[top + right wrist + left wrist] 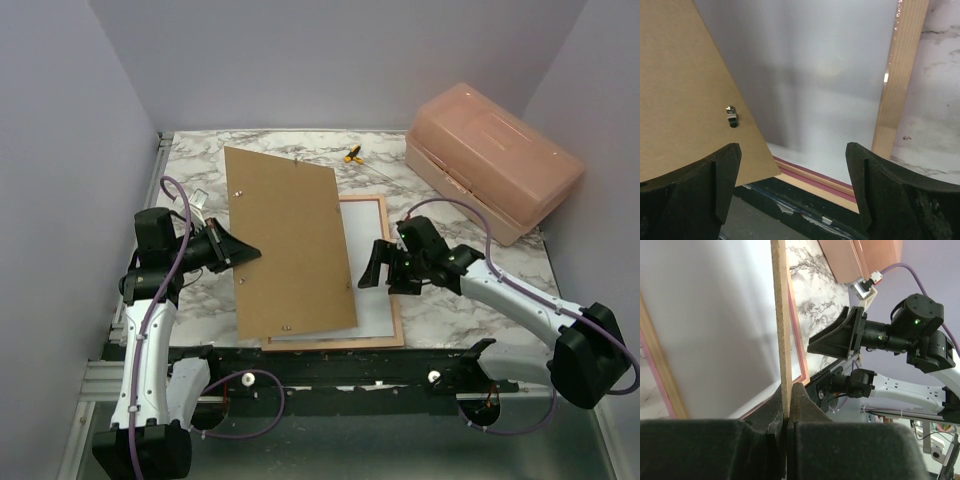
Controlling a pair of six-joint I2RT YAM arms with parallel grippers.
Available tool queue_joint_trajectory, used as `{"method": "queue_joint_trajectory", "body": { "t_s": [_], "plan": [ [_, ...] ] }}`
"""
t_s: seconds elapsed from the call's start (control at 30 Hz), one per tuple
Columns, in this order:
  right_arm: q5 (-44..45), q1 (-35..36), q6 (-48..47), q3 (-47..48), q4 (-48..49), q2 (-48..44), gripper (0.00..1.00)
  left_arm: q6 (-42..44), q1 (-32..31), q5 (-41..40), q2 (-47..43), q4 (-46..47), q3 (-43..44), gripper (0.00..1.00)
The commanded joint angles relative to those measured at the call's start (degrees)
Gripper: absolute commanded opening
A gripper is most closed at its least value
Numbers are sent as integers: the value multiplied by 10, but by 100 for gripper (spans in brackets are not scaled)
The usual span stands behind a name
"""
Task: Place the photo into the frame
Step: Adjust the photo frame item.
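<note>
The frame point(340, 344) lies flat on the marble table, its wood-coloured back up and a pink edge point(797, 340) showing. Inside it lies the photo point(372, 310), plain white side up, also visible in both wrist views point(715, 325) point(825, 90). My left gripper point(241, 256) is shut on the left edge of the brown backing board point(285, 240), which hangs tilted over the frame's left part; the board's edge point(781, 315) runs up from between my jaws point(788, 390). My right gripper point(386, 274) stands open over the frame's right side, nothing between its fingers point(792, 165). The frame's wooden rail point(900, 75) and the board's corner point(685, 100) flank it.
A salmon plastic box point(495, 170) stands at the back right. A small yellow-and-black object point(352, 154) lies near the back wall. Walls close in on the left, back and right.
</note>
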Motion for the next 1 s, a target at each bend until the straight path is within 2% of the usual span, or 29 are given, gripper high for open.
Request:
{"method": "queue_joint_trajectory", "body": {
  "t_s": [0.0,0.17,0.33,0.43,0.63,0.77,0.97],
  "plan": [
    [-103,-43,6,-18,67,4,92,-26,4,72,-5,71,-11,0],
    [-207,-131,4,-57,107,-22,92,-52,4,91,-7,113,-41,0],
    [-233,-174,-2,-46,106,-38,92,-54,4,111,-10,130,-61,0],
    [-209,-174,-22,14,71,-20,92,-39,-4,124,-19,127,-69,0],
    [-169,-174,-67,192,4,51,91,-36,-39,128,-52,131,-93,0],
    [-169,-173,-68,280,0,97,89,-88,-83,110,-90,177,-130,0],
    [-205,-160,-40,364,36,166,77,-165,-156,61,-139,242,-186,0]
  ]
}}
